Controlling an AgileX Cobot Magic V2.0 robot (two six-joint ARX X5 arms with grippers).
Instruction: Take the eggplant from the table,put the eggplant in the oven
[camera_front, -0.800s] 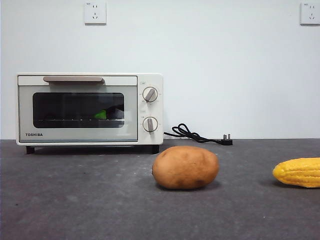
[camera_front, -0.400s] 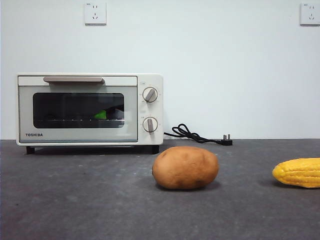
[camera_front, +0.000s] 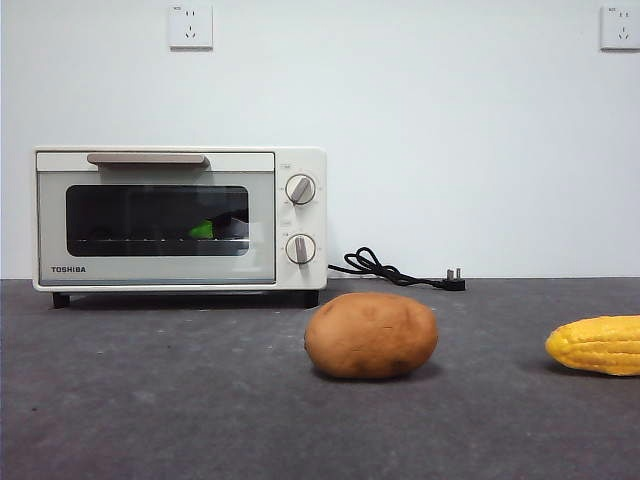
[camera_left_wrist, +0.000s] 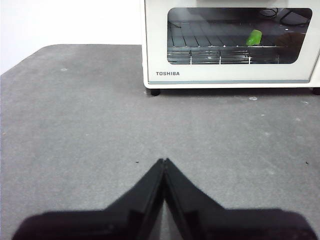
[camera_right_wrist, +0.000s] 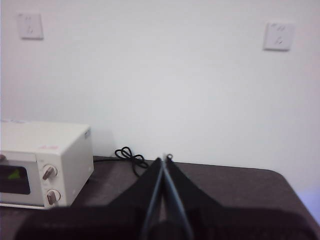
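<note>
Both fingers (camera_left_wrist: 164, 161) (camera_right_wrist: 163, 159) pressed together, empty, eggplant (camera_front: 204, 230) inside oven (camera_front: 180, 218).

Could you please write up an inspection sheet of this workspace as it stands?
Surface: dark grey table, bare in front of the oven.
Job's things: oven door shut; eggplant inside on the rack, only its green cap clear through the glass.
Clutter: potato at centre; corn at the side edge.
Grippers: left pincer shut, empty, facing the oven; right pincer shut, empty, raised.
Cables: black cord and plug loose beside the oven, unplugged.
Surroundings: white wall, two sockets.
</note>
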